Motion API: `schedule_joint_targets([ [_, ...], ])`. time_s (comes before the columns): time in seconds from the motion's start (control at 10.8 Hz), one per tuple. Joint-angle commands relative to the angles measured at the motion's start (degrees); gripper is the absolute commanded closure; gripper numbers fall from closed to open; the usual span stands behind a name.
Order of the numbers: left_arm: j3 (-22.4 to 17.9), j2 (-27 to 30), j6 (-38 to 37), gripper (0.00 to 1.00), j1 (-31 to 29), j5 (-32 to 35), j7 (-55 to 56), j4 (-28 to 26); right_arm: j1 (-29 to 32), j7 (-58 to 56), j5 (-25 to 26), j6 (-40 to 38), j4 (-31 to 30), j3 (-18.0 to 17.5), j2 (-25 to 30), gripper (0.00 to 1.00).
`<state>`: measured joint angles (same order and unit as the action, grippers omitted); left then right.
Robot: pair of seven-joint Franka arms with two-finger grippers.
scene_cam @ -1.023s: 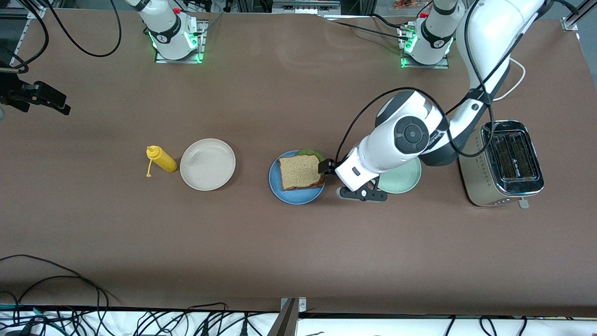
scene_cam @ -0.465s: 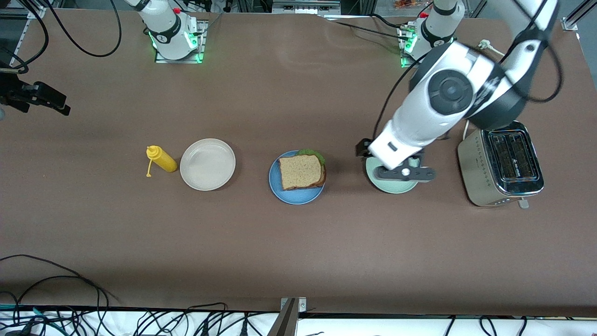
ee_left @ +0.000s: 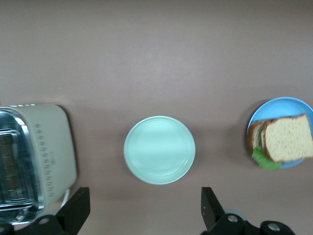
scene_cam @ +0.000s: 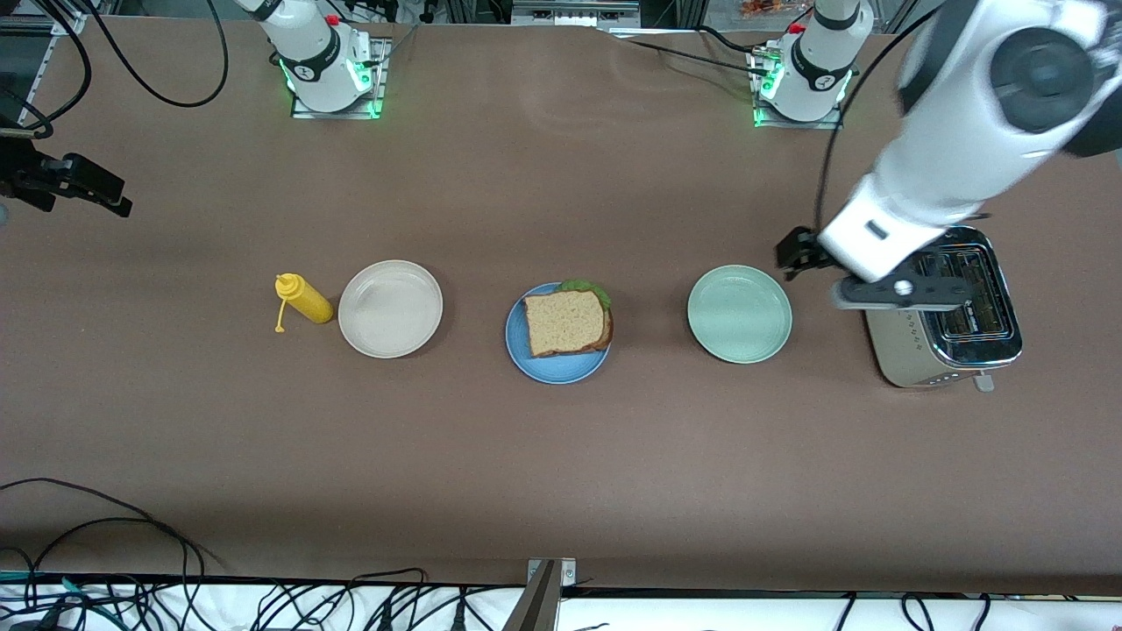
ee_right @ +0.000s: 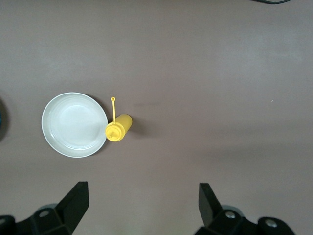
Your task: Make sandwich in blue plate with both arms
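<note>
Sandwich (scene_cam: pixel 566 322) first: it sits assembled on the blue plate (scene_cam: pixel 526 355), a wholemeal slice on top, green lettuce (scene_cam: pixel 585 287) poking out at the edge farther from the front camera, and a second slice showing beneath in the left wrist view. Starting from the left gripper (ee_left: pixel 142 210): its fingers stand wide apart and hold nothing, raised in the air over the bare table between the pale green plate (scene_cam: pixel 739 314) and the toaster (scene_cam: pixel 951 307). The right gripper (ee_right: pixel 142 205) is likewise spread wide and empty; that arm waits high over the right arm's end of the table, looking down on the beige-white plate (ee_right: pixel 74 125) and the yellow squeeze bottle (ee_right: pixel 119 128) lying just beside it. By my judgement the stacking is done and the step in hand is a clean retreat. To do it well, the left arm should keep height so its fingers and wrist camera bracket pass clear of the toaster's top, and avoid sweeping low over the green plate. The top slice looks slightly askew and reaches over the plate's rim at one side, but nothing calls for a nudge; touching it risks sliding it off the lettuce.
</note>
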<state>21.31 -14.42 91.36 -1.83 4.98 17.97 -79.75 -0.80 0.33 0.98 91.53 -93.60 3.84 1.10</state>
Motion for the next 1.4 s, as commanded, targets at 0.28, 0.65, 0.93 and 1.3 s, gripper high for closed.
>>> schedule_joint_targets([
  [0.28, -15.2, 12.4, -8.9, 0.0, 1.3, -5.2, -23.3, -2.2, 0.2, 0.3, 0.9, 1.1, 0.9, -0.1, -0.2, 0.0],
  [0.65, -16.8, 14.1, -11.6, 0.0, -2.0, -5.7, -25.3, -2.1, 0.2, 0.3, 0.9, 1.2, 0.9, -0.1, -0.2, 0.0],
  [0.93, -18.8, 14.2, -11.6, 0.0, -1.6, -5.9, -25.7, -2.2, 0.2, 0.3, 0.9, 1.2, 0.9, -0.1, -0.2, 0.0],
  [1.3, -19.8, 14.2, -11.3, 0.0, -1.1, -6.6, -26.1, -2.2, 0.2, 0.0, 0.7, 2.1, 0.9, -0.1, -0.2, 0.0],
])
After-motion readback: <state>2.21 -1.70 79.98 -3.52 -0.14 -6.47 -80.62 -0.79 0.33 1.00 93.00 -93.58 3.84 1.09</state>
